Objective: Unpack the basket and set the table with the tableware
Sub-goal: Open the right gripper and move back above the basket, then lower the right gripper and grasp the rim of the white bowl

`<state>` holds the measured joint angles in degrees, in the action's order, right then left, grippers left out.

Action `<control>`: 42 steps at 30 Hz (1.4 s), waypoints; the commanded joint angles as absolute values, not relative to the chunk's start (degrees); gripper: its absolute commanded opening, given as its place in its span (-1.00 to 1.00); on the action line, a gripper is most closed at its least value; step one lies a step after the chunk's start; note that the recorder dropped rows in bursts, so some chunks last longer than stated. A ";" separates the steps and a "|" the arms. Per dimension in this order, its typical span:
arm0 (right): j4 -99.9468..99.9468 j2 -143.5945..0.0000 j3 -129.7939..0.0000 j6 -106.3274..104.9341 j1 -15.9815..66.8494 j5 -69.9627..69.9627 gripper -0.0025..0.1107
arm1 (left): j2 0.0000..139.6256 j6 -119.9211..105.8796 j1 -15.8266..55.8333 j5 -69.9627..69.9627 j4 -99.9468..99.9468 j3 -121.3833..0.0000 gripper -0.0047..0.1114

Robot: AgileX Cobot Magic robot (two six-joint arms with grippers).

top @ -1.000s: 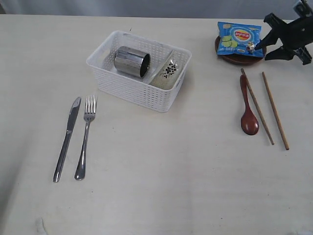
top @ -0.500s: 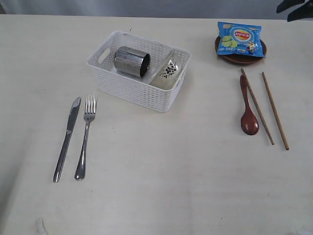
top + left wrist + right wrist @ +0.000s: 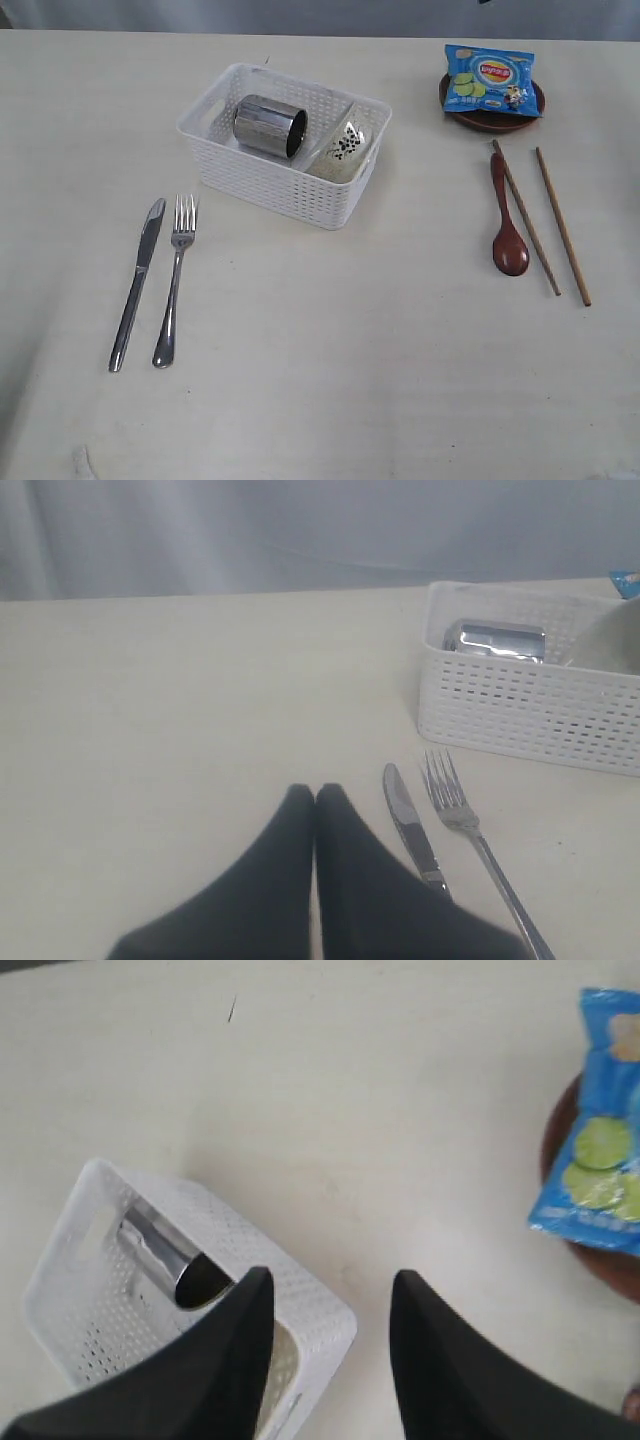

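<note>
Right claw (image 3: 333,1276) hangs apart, empty; left claw (image 3: 315,791) pressed together. Basket (image 3: 270,186), at eleven o'clock on the table (image 3: 350,380), holds mug (image 3: 270,126) and bowl (image 3: 345,152).

The basket (image 3: 270,185) is standing open on top, but the mug (image 3: 270,126), lying on its side, and the tilted bowl (image 3: 345,150) are crowding its inside. Broad bare table (image 3: 350,350) is stretching in the middle, with knife (image 3: 137,283) and fork (image 3: 174,280) hemming the left and spoon (image 3: 508,215) and chopsticks (image 3: 526,217) hemming the right.
</note>
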<state>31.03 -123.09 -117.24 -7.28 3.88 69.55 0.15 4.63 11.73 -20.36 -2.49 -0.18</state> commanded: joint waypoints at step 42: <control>-12.97 -120.16 -105.52 29.68 36.20 69.96 -0.30 | 0.00 4.87 12.01 -19.75 -3.01 0.00 -0.92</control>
